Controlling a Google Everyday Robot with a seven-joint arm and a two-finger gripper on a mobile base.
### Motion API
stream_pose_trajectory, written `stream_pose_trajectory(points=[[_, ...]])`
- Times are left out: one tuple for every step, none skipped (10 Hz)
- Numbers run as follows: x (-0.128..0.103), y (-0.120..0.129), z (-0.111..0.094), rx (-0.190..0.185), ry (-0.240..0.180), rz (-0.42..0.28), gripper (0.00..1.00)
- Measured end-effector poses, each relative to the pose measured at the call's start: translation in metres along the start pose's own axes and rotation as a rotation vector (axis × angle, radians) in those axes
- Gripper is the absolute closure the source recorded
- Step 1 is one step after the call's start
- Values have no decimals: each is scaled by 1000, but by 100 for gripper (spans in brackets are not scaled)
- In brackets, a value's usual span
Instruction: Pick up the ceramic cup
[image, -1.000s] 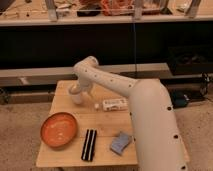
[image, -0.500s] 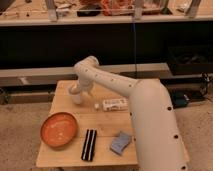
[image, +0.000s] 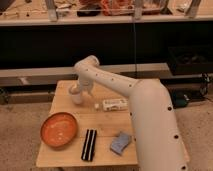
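Observation:
The ceramic cup (image: 76, 96) is a small off-white handleless cup at the back left of the wooden table (image: 107, 119). My gripper (image: 80, 89) is at the end of the white arm, which reaches in from the right. It hangs directly over the cup and against its rim, hiding only part of the cup's top. Most of the cup shows left of the wrist.
A wide orange bowl (image: 59, 129) sits at the front left. A white labelled bottle (image: 114, 104) lies on its side right of the cup, with a small white bit (image: 96, 106) beside it. A black bar (image: 89, 144) and a blue-grey pad (image: 120, 142) lie at the front. Dark shelving stands behind.
The arm has barely moved; the gripper stays at the cup, perhaps settling slightly lower. The objects on the table have not moved.

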Motion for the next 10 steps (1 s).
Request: stream_pose_trajectory(points=[[0,0,0,1,-1,-3,20],[0,0,-1,2,-3,-7,20],[0,0,-1,3,-5,-9,20],[-1,0,-1,4,-6,-12,20],[0,0,-2,5,-7,-16,20],[0,0,-2,6,-9,-19,20],[0,0,-2,7,-11,-22,20],[0,0,-2,7,-12,-24,20],[-1,-1,-3,8,-15,-29,20],[0,-1,-3,9,-16,-31,20]])
